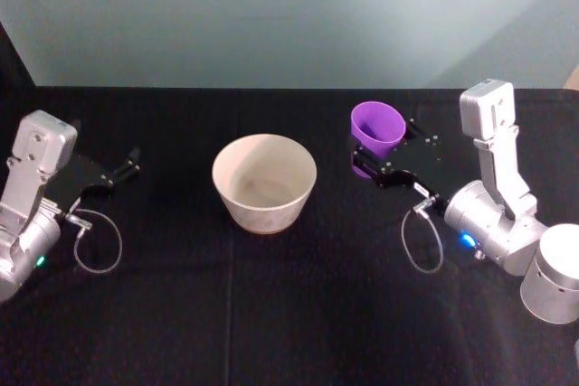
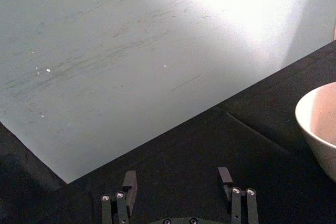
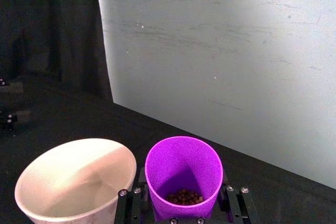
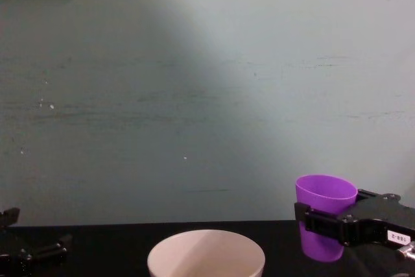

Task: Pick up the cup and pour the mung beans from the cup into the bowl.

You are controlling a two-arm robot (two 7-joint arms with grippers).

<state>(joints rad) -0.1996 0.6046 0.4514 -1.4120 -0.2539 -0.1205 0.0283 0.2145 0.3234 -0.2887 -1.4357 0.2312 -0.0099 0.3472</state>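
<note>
Head view: smooth, tapered purple plastic cup (image 1: 378,126) clamped in the right gripper (image 1: 380,149), to the right of the round cream bowl (image 1: 262,210) on the black cloth tabletop (image 1: 271,314). Left gripper (image 1: 127,167) parked at far left.

Left wrist view: left gripper's fingers spread, nothing between them; thin bowl rim at the edge.

Right wrist view: small dark mung beans (image 3: 184,197) lie in the cup's bottom; bowl just beside the cup.

Chest view: cup upright. Small white label (image 4: 395,237) on the right gripper, writing too small to read.
</note>
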